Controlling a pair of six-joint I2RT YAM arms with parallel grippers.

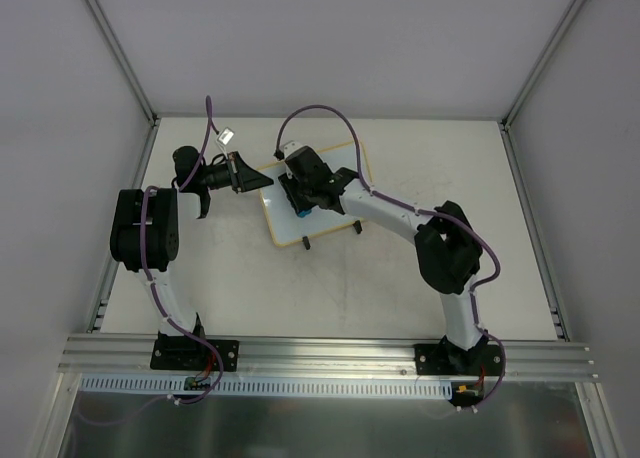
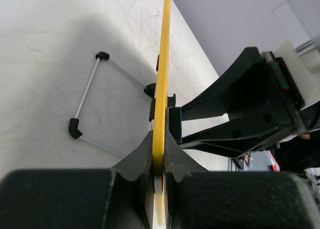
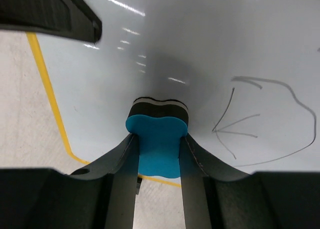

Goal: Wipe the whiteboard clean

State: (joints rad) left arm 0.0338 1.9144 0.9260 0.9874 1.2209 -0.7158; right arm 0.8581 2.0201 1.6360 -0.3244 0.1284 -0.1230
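Observation:
The whiteboard point(image 1: 287, 225), white with a pale-yellow frame, lies tilted on the table's far middle. My left gripper point(image 1: 256, 175) is shut on its left frame edge; in the left wrist view the yellow frame point(image 2: 162, 74) runs edge-on between the closed fingers of this gripper point(image 2: 160, 151). My right gripper point(image 3: 159, 144) is shut on a blue eraser point(image 3: 157, 139) whose dark felt presses on the board surface point(image 3: 200, 44). A thin dark scribble point(image 3: 260, 124) lies just right of the eraser. From above, the right gripper point(image 1: 305, 196) sits over the board's middle.
Two small black feet point(image 1: 306, 243) stick out at the board's near edge. A thin wire stand with black tips point(image 2: 87, 101) shows under the board. Grey walls close in the table on three sides, and an aluminium rail point(image 1: 330, 353) runs along the front.

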